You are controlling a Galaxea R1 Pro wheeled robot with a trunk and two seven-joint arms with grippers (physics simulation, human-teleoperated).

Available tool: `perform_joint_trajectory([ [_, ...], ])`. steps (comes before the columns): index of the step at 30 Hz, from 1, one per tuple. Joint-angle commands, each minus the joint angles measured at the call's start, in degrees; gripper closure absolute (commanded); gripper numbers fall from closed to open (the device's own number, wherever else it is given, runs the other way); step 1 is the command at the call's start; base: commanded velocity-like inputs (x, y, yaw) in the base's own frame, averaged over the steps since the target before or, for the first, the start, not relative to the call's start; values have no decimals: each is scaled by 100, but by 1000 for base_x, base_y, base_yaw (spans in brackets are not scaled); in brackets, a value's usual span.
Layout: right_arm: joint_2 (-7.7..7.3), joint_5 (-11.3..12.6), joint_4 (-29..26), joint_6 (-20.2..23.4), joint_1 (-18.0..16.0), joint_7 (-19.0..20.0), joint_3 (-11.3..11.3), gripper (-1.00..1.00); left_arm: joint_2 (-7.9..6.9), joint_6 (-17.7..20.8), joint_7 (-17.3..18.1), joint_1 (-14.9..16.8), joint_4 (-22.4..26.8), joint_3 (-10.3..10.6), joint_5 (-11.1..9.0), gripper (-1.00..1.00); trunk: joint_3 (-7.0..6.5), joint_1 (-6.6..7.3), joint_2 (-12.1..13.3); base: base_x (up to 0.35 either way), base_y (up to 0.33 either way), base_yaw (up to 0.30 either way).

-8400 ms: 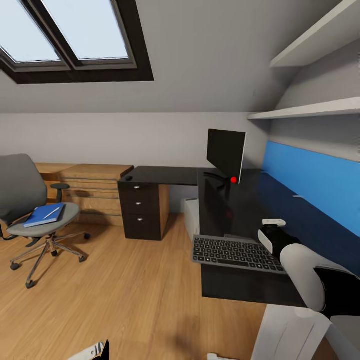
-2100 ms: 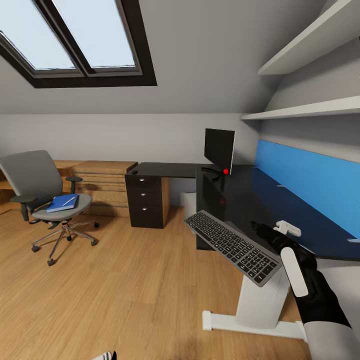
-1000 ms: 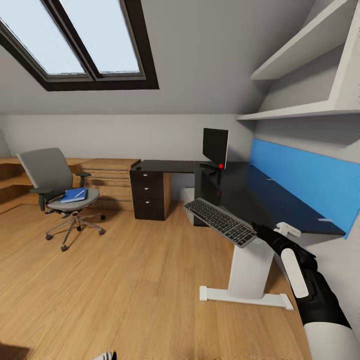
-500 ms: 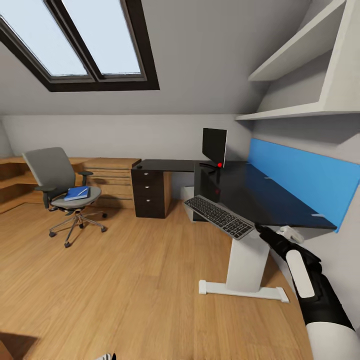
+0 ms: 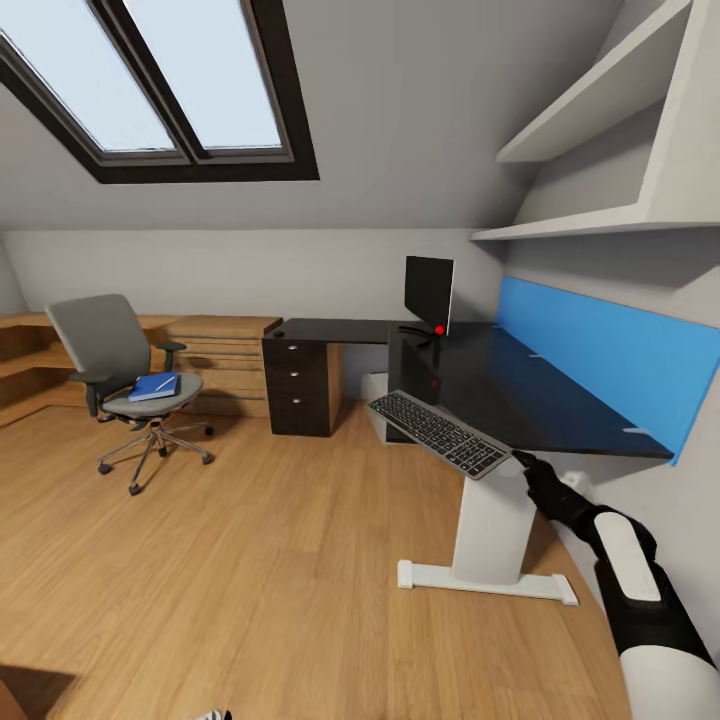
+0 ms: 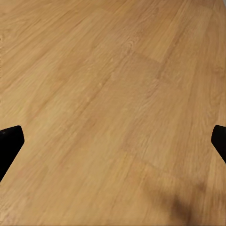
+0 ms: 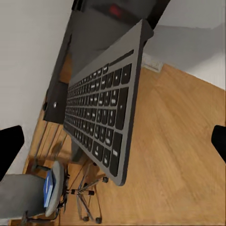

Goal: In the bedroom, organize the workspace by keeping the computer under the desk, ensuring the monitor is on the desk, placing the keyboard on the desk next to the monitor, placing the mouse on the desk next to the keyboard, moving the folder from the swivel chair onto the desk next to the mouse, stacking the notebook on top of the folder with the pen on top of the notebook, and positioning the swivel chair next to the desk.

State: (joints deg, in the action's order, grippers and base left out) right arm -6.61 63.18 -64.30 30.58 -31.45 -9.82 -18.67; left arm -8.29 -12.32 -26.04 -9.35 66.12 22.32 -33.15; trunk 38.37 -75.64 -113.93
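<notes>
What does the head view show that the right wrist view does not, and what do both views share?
Head view alone: the skylight, the monitor, the blue wall panel, the wall shelves, the black drawer unit and the right arm reaching toward the keyboard.

Right wrist view alone: a close look at the keyboard's individual keys and its raised far edge.

Shared: the keyboard tilted off the desk's near edge, the swivel chair with the blue folder on its seat, and the wood floor.
</notes>
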Motion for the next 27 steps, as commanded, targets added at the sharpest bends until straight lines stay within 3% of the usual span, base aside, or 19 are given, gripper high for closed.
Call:
perform_joint_trajectory([
  [1, -14, 177, 25, 38, -3, -53, -12, -100, -7, -41, -24, 3, 2, 24, -60, -100, 5, 0, -3, 0, 0, 0],
  [4, -109, 512, 203, 105, -2, -58, -38, -100, -2, -39, -24, 3, -6, 25, -55, -100, 5, 0, -3, 0, 0, 0],
  [9, -229, 784, 480, 147, -4, -53, -55, -100, 1, -36, -26, 3, -12, 21, 58, -100, 5, 0, -3, 0, 0, 0],
  [27, -305, 880, 335, 135, -4, 137, -39, -100, 16, -67, -2, 3, 12, 16, 190, -100, 5, 0, -3, 0, 0, 0],
])
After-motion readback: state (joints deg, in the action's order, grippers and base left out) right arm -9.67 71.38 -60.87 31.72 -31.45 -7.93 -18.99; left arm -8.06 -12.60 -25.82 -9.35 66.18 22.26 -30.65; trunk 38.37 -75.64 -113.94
